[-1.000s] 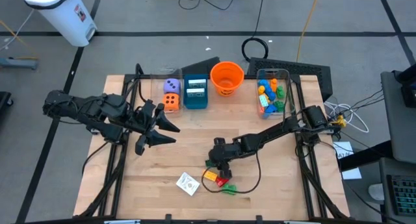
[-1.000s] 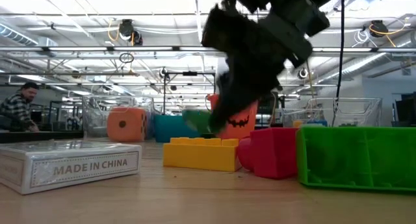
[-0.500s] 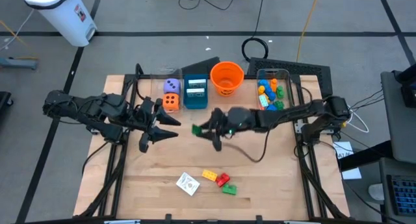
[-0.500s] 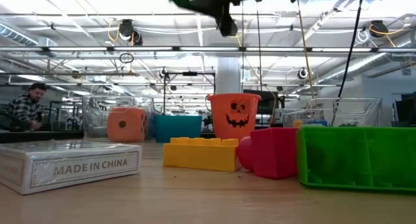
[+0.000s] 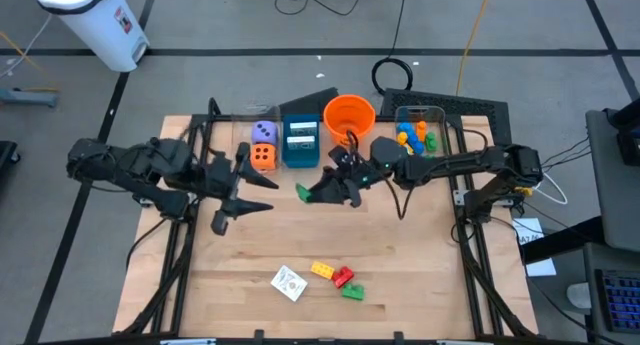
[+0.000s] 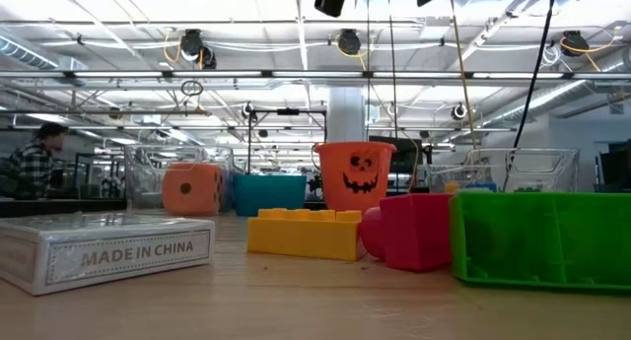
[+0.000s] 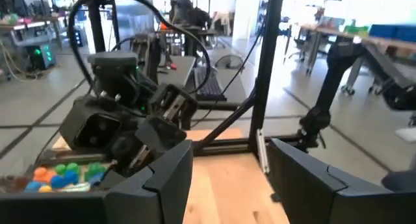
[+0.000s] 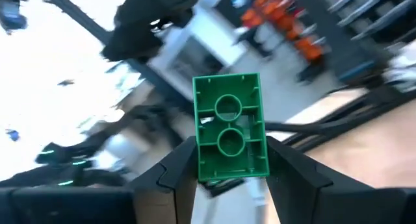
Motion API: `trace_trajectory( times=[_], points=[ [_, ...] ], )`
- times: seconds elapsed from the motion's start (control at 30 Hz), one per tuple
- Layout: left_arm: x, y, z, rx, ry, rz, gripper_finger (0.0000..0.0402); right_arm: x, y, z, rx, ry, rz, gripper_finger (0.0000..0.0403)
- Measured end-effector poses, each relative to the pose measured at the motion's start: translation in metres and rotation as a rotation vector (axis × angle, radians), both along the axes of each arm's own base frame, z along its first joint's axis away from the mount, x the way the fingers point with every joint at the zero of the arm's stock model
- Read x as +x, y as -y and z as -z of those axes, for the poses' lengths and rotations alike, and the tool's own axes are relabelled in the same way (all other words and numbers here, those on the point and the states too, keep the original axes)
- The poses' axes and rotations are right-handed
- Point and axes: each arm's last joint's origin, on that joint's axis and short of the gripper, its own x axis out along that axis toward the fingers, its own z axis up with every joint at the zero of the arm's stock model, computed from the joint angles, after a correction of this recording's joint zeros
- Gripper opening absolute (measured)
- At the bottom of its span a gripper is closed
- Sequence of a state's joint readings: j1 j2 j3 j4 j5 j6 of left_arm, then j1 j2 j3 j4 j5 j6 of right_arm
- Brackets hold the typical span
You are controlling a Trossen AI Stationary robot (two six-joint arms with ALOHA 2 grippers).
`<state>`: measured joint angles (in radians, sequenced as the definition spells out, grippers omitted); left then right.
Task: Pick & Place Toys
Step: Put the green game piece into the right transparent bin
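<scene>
My right gripper [image 5: 318, 193] hangs high over the table's middle, shut on a green brick [image 5: 302, 194]; the right wrist view shows the brick's hollow underside [image 8: 229, 136]. My left gripper [image 5: 250, 197] waits at the left, open, with nothing between its fingers [image 7: 231, 159]. A yellow brick [image 5: 322, 270], a red brick [image 5: 342, 277] and another green brick [image 5: 352, 293] lie on the table near its front edge, beside a white card box [image 5: 288, 282]. My right gripper pinches the green brick by its two long sides [image 8: 203, 160] between the two fingers. The fingers point about level toward the table's left. The brick sticks out past the fingertips, its hollow underside facing the wrist, lifted clear of the table.
Along the far edge stand a clear bin with an orange die [image 5: 263, 157] and a purple die [image 5: 263, 135], a teal box [image 5: 300, 142], the orange bucket [image 5: 349, 120] and a clear bin of bricks [image 5: 418, 145]. Bare wood lies between them and the near bricks.
My right gripper has risen from the bricks near the front edge with the green brick, carried it up and toward the far edge, and tipped from pointing down to about level while rolling. The other bricks and the card box stayed put. My left gripper has rolled in place.
</scene>
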<state>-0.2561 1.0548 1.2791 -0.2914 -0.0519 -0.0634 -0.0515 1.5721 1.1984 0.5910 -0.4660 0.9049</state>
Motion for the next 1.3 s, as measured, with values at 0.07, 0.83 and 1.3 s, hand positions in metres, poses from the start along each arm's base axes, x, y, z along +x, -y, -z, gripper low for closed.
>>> trace_trajectory(
  times=[0.07,0.83,1.3],
  points=[
    [0.005,0.001,-0.004,0.041,-0.022,0.002,0.0207,-0.001,0.001,-0.001,0.028,-0.010,-0.055,0.0143],
    [0.056,-0.013,-0.018,0.067,-0.237,0.100,0.0208,-0.004,-0.001,-0.005,0.122,-0.028,-0.205,0.0143],
    [0.067,-0.010,-0.011,0.043,-0.264,0.141,0.0271,-0.004,-0.001,-0.007,0.128,-0.012,-0.210,0.0146]
  ],
)
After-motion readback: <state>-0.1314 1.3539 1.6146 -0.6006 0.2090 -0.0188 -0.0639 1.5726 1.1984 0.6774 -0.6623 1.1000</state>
